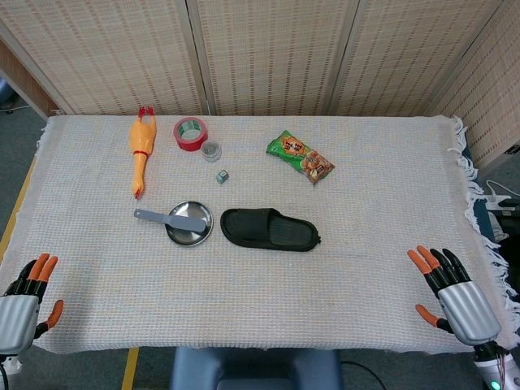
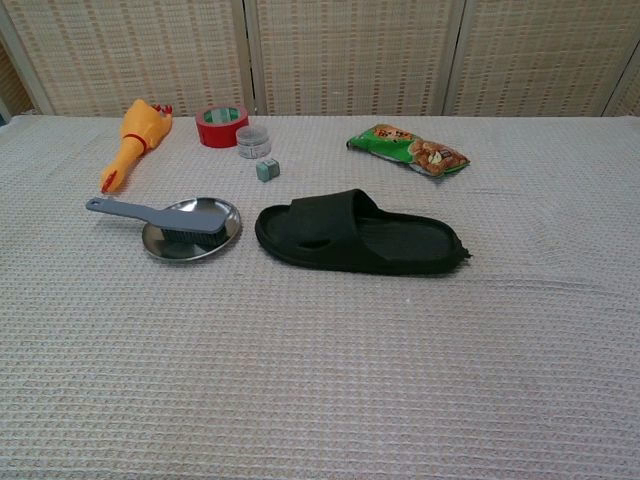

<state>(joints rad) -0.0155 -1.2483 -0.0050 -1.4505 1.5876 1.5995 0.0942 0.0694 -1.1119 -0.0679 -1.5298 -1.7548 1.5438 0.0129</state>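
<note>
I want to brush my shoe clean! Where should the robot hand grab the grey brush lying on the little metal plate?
Best by the handle. The brush lies with its bristle head on the metal plate, while the slim handle sticks out past the rim toward the robot's left, over the cloth. The left robot hand is probably the better pick, coming from above and closing across the handle.

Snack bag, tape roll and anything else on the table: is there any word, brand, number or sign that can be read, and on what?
Snack bag: has print on its green front, too small and blurred to read.
Red tape roll: no readable marking.
Small cube: too small to tell.
Slipper, brush, metal plate, rubber chicken: no text visible.
</note>
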